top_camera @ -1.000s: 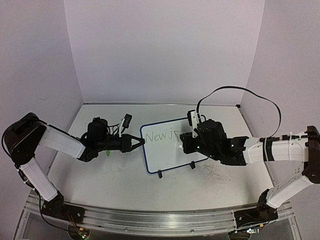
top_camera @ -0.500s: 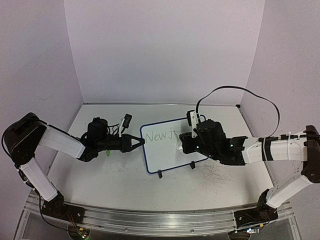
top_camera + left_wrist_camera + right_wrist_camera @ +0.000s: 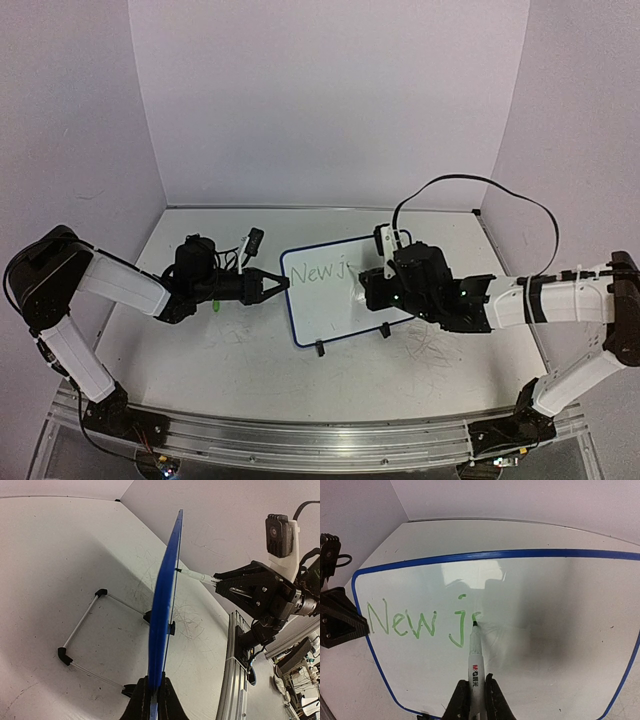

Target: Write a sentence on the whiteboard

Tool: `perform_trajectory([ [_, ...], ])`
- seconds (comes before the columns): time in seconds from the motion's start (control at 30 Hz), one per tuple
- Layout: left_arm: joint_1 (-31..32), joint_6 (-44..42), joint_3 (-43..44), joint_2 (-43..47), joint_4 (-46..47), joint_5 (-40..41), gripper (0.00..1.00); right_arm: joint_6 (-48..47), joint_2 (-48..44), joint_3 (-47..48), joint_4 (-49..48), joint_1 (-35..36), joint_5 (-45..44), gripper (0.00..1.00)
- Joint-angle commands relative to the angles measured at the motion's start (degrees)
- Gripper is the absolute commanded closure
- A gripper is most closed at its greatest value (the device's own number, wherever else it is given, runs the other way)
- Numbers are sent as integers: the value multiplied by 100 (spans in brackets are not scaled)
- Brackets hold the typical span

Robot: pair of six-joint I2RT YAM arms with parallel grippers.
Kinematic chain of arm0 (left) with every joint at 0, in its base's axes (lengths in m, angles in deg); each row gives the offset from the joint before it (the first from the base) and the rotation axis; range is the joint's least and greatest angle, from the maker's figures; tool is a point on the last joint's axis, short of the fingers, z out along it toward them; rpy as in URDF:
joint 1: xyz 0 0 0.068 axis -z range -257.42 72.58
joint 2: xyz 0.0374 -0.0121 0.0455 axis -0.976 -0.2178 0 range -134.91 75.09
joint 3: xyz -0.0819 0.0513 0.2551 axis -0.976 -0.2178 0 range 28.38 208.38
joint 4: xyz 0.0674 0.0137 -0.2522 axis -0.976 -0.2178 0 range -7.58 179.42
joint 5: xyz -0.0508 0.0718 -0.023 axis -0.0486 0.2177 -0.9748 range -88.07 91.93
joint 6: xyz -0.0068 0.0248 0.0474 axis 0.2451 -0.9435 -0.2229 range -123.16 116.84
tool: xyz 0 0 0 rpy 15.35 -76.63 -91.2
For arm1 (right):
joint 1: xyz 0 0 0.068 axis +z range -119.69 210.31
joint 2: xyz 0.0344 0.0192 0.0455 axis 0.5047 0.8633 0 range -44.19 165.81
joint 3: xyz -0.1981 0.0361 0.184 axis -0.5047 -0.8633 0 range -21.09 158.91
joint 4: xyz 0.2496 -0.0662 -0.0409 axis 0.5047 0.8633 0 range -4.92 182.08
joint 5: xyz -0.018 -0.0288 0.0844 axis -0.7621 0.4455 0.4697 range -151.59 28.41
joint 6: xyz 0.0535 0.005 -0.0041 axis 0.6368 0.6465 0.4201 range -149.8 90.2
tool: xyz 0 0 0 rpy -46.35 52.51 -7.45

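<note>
From above, the right tool (image 3: 365, 290) hides the marker (image 3: 475, 655). The right wrist view crops the whiteboard's (image 3: 520, 554) lower edge.

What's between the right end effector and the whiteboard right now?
Only a white marker, clamped in the right end effector; its tip touches the whiteboard beside the green writing. Right wrist view.

whiteboard (image 3: 520, 554): white with a dark blue rim | words (image 3: 415, 622) I write: green | pen (image 3: 475, 655): white, black tip, red and black print | my left claw (image 3: 283, 285): black | my right claw (image 3: 476, 694): black | table (image 3: 250, 370): white with faint grey scribbles | walls (image 3: 330, 100): pale purple
</note>
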Motion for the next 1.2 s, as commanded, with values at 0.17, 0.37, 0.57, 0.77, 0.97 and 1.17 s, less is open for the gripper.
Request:
perform_trajectory([
  [0.17,18,-35,136,202,-28,-72,100,89,-198,-124,88,-38,-257,100],
  [0.37,18,-39,119,210,-28,-71,100,66,-228,-76,116,-51,-360,100],
  [0.57,18,-47,117,228,-32,-68,100,10,-132,43,73,-95,-437,100],
  [0.77,18,-36,108,231,-39,-66,100,-78,-67,198,7,-106,-469,100],
  [0.97,17,-44,107,241,-38,-54,100,-139,39,298,2,-107,-392,100],
  [1.17,17,-61,124,227,-39,-50,100,-73,155,298,-12,-100,-86,100],
])
